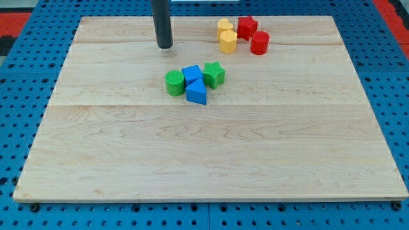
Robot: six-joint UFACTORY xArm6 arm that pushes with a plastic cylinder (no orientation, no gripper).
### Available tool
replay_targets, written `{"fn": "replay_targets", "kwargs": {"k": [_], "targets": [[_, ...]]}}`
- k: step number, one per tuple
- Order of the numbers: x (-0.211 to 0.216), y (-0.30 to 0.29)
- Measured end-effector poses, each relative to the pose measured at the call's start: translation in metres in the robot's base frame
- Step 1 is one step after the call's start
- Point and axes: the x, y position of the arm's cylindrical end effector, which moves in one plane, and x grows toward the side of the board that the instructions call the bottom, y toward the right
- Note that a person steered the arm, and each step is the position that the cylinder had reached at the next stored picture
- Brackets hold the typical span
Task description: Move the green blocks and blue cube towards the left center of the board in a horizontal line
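A green cylinder [174, 83], a blue cube [191, 74] and a green star block [214, 74] sit close together in a short row just above the board's middle. A blue triangular block [197, 92] lies right below the blue cube, touching it. My tip [165, 46] rests on the board above and slightly left of the green cylinder, apart from all the blocks.
Near the view's top right stand a yellow heart-like block [224, 27], a yellow prism [228, 42], a red star block [247, 27] and a red cylinder [259, 43], clustered together. The wooden board [204, 160] lies on a blue pegboard.
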Motion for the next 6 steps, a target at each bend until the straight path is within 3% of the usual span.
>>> {"fn": "replay_targets", "kwargs": {"k": [2,3,4,6], "targets": [[0.046,0.120],[0.117,0.135],[0.120,0.031],[0.099,-0.039]]}}
